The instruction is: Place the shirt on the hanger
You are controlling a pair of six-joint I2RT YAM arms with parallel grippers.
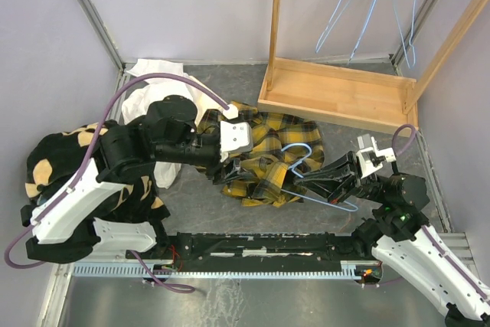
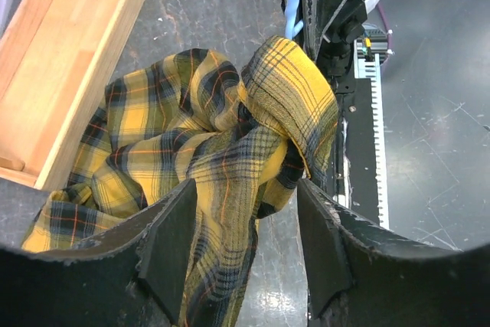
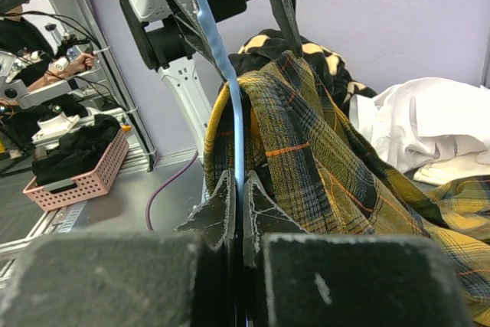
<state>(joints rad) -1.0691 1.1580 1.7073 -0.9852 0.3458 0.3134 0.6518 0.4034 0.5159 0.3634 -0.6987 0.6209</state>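
The yellow and black plaid shirt (image 1: pixel 264 151) lies bunched on the grey table in front of the wooden rack. My left gripper (image 1: pixel 232 168) is at its left edge. In the left wrist view the left gripper (image 2: pixel 245 197) stands open, and a fold of the shirt (image 2: pixel 207 151) hangs between the jaws against the left pad. The light-blue wire hanger (image 1: pixel 300 148) lies over the shirt's right side. My right gripper (image 3: pixel 239 181) is shut on the hanger (image 3: pixel 222 51), whose wire runs up under a draped part of the shirt (image 3: pixel 306 135).
A wooden rack base (image 1: pixel 337 93) stands at the back right, with spare wire hangers (image 1: pixel 375 5) hanging above it. A white garment (image 1: pixel 149 74) and a black fleece with tan patches (image 1: pixel 53 158) lie at the left. A black rail (image 1: pixel 253 246) runs along the near edge.
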